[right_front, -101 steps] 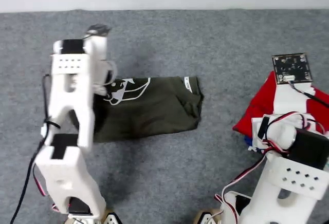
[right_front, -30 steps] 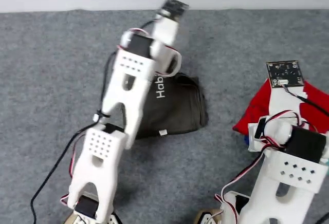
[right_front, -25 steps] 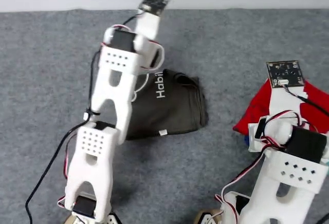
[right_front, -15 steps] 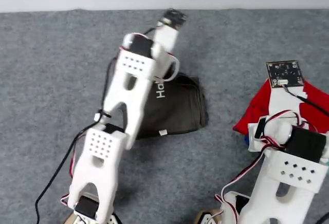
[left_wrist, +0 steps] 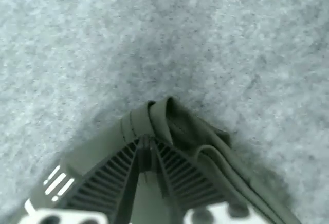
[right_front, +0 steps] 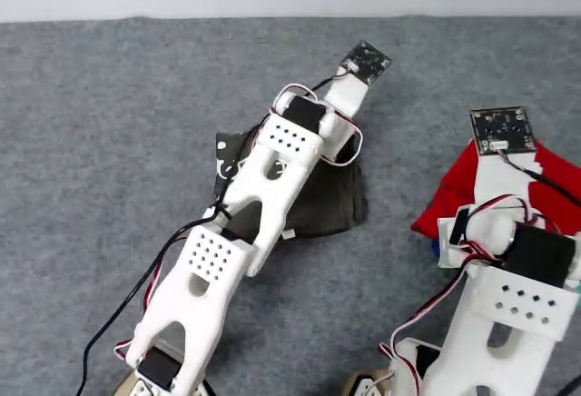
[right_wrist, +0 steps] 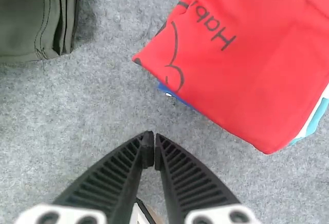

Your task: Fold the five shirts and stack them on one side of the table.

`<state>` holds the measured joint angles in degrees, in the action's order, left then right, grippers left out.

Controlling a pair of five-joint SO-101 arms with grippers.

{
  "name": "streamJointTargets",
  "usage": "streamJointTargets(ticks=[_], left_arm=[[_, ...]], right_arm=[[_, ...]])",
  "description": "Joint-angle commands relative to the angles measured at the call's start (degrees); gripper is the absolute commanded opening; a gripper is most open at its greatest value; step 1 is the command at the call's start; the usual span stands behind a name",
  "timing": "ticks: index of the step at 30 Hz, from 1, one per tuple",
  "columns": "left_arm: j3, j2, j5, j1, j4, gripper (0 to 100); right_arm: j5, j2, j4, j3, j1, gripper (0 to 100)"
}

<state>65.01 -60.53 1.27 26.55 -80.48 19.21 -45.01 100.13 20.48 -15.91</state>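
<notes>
A dark olive shirt (right_front: 329, 203) lies folded near the table's middle, partly under my left arm (right_front: 272, 164), which stretches diagonally over it. In the left wrist view my left gripper (left_wrist: 146, 143) is shut on a bunched fold of that olive shirt (left_wrist: 169, 118) just above the grey carpet. A red folded shirt (right_front: 458, 187) tops a stack at the right, and its red face (right_wrist: 252, 64) carries dark print, with a blue layer (right_wrist: 165, 91) under it. My right gripper (right_wrist: 150, 144) is shut on nothing, hovering over carpet between the red stack and the olive shirt (right_wrist: 36, 18).
Grey carpet (right_front: 100, 123) covers the whole table, with bare room at the left and along the back. The right arm's upper end and wrist camera (right_front: 505, 127) reach over the red stack. A pale wall runs along the far edge.
My left arm has swung right across the olive shirt with its edge in its grip, and the once wide shirt is now a narrower bundle. The right arm has kept still.
</notes>
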Motion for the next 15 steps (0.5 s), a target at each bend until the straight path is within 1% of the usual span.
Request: streamJointTargets(ticks=[1, 4, 6, 8, 10, 15], left_arm=[[7.3, 2.5, 0.4, -0.7, -6.3, 1], [14.7, 3.8, 0.4, -1.9, -15.5, 1], [19.6, 3.9, 0.7, -3.4, -20.0, 1], [21.7, 4.5, 0.5, -6.4, -20.2, 1], [21.6, 6.8, 0.5, -10.1, -20.2, 1], [13.9, 16.6, 0.5, -18.2, -20.2, 1]], right_arm=[[-0.2, -1.1, -0.7, -0.3, -0.2, 1.1], [-0.4, -1.1, -2.4, -0.3, -0.2, 1.1], [-0.6, -1.1, -4.2, -0.3, 0.0, 1.1], [-0.6, -1.0, -6.5, -0.1, 2.2, 1.1], [-0.6, -0.6, -9.8, 2.2, 6.2, 1.1], [-0.6, 4.6, -16.9, 4.8, 17.7, 1.2]])
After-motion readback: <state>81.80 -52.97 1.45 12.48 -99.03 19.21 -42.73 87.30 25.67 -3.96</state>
